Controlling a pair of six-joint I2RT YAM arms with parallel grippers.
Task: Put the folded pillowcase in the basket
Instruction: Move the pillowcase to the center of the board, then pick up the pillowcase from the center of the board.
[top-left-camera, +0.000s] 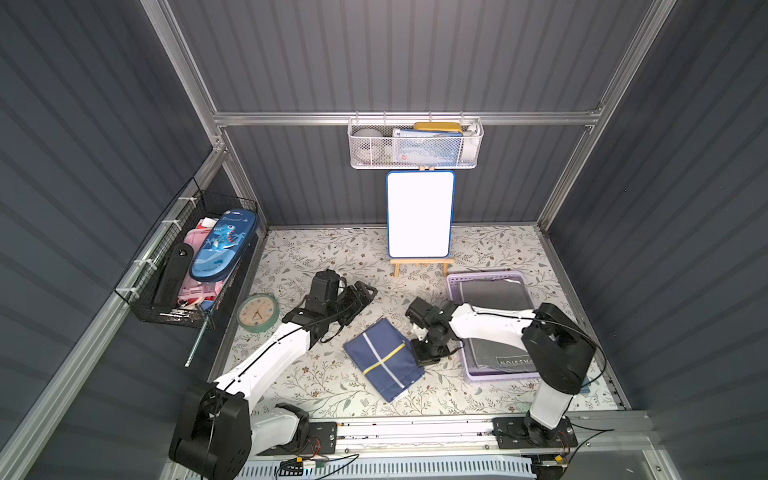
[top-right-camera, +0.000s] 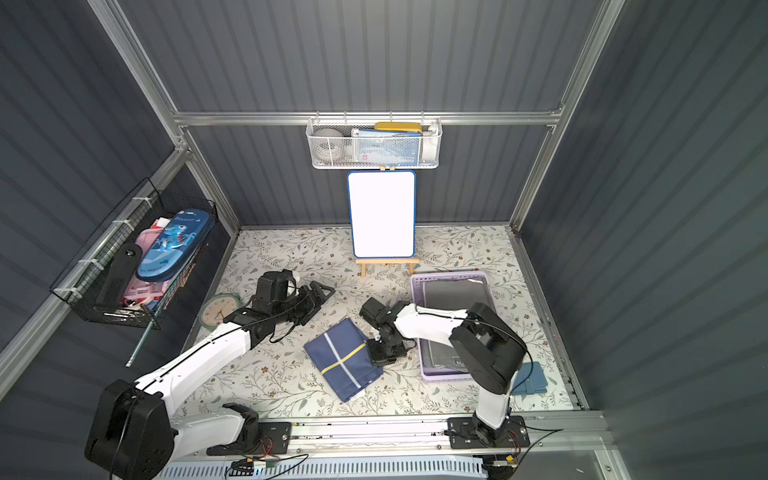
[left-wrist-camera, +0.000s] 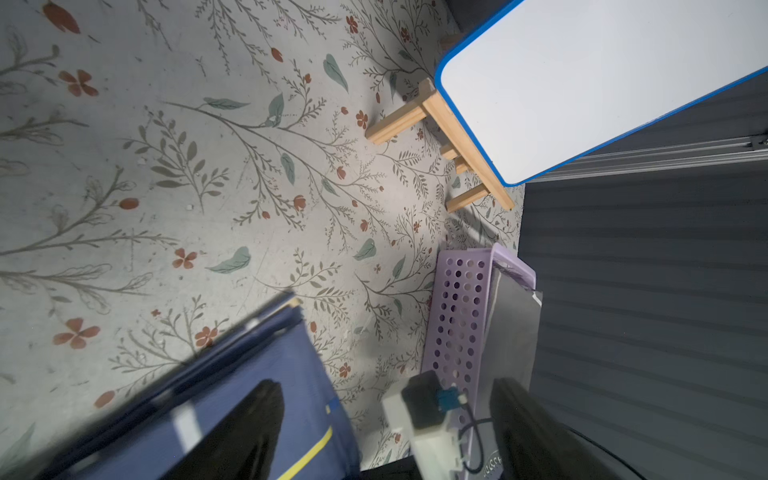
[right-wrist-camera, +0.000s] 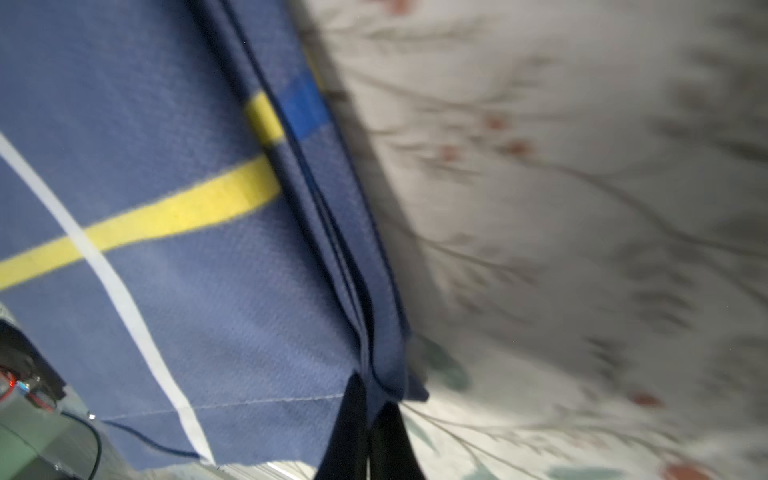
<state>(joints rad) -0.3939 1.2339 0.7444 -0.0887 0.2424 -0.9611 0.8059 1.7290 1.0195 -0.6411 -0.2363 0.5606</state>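
Right gripper: fingers together, clamped on the layered edge of the folded pillowcase; the wrist view is blurred, but the cloth runs in between the tips. In both top views the grip sits at the pillowcase's 3 o'clock edge, near the end of its yellow stripe. The pillowcase is navy and lies on the floral mat at mid-floor, outside the basket. Taking 12 o'clock as the back wall, its long axis runs roughly 11 to 5 o'clock. The white stripe follows that axis and the yellow stripe crosses it. One short end points at 11 o'clock toward the left gripper, the other at 5 o'clock toward the front rail. The basket is lilac with perforated walls and sits at 3 o'clock of the pillowcase, near but not touching it, with the right arm reaching across it. A grey folded cloth already lies inside. Left gripper: fingers well apart, holding nothing, over the mat at about 11 to 12 o'clock of the pillowcase. A whiteboard stands on a small easel at 12 o'clock by the back wall. A clock lies at 9 to 10 o'clock.
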